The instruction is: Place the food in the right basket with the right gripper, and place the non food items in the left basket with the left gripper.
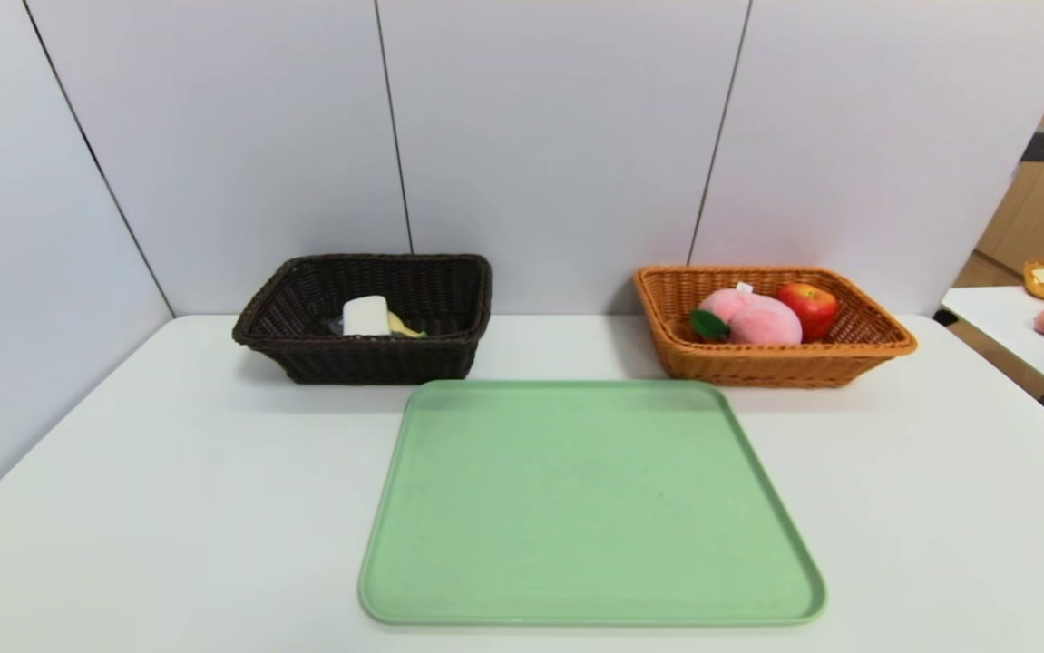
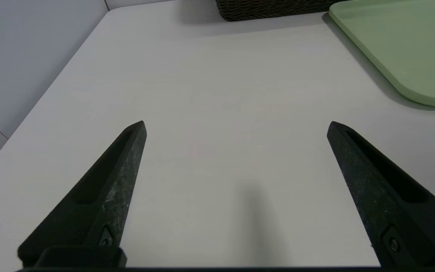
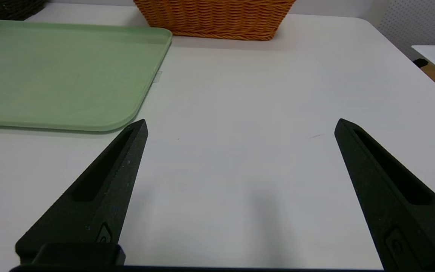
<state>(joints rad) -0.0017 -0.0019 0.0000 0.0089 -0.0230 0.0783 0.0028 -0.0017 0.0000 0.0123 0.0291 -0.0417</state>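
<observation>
The dark brown left basket [image 1: 304, 349] holds the white rounded block [image 1: 365, 316] and the yellow fork [image 1: 401, 326]; the grey case is mostly hidden behind the block. The orange-tan right basket [image 1: 880, 337] holds the pink plush peach [image 1: 757, 319] with its green leaf [image 1: 708, 324] and the red-yellow apple [image 1: 809, 306]; the small red fruit is hidden. Neither gripper shows in the head view. My left gripper [image 2: 236, 126] is open and empty over bare table near the front left. My right gripper [image 3: 241, 124] is open and empty over bare table near the front right.
A green tray [image 1: 590, 503] lies empty in the table's middle, in front of both baskets; its corner shows in the left wrist view [image 2: 410, 49] and the right wrist view [image 3: 62, 75]. Grey wall panels stand behind the baskets. A side table [image 1: 1020, 336] with objects stands at far right.
</observation>
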